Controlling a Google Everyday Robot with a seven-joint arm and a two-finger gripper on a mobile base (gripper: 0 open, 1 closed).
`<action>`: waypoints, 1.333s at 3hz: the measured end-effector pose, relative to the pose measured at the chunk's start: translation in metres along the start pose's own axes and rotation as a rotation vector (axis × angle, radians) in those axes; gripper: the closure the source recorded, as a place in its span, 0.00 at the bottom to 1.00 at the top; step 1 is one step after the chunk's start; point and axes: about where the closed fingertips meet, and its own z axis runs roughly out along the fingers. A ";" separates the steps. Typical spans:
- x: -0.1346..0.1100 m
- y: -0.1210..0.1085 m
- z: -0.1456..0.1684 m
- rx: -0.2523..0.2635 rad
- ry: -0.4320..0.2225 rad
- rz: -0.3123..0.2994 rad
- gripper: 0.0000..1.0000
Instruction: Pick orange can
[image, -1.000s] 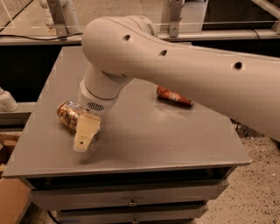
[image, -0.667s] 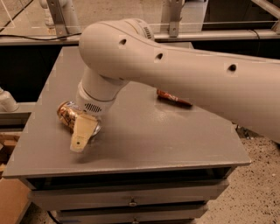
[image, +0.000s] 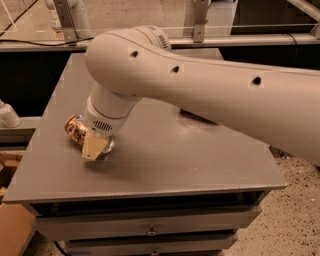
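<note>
Sinking lower and swinging leftward since a second ago, my cream arm is bearing down on the can: the reach is finishing, the lift is not yet beginning.

The orange-gold and dark brown patterned drink can (image: 75, 130) is lying on its side at the left of the frame on the flat grey tabletop (image: 200, 160). My cream two-finger gripper (image: 96, 148) is sitting right over the can's right-hand part, hiding it. Whether it is clamped on the can I cannot tell. I am judging the approach as done, while securing the hold and raising the can clear of the table are remaining.
</note>
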 end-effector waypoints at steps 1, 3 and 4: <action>0.003 -0.002 -0.002 0.012 0.005 0.008 0.64; 0.007 -0.010 -0.020 0.048 -0.005 0.015 1.00; 0.008 -0.030 -0.049 0.087 -0.075 0.022 1.00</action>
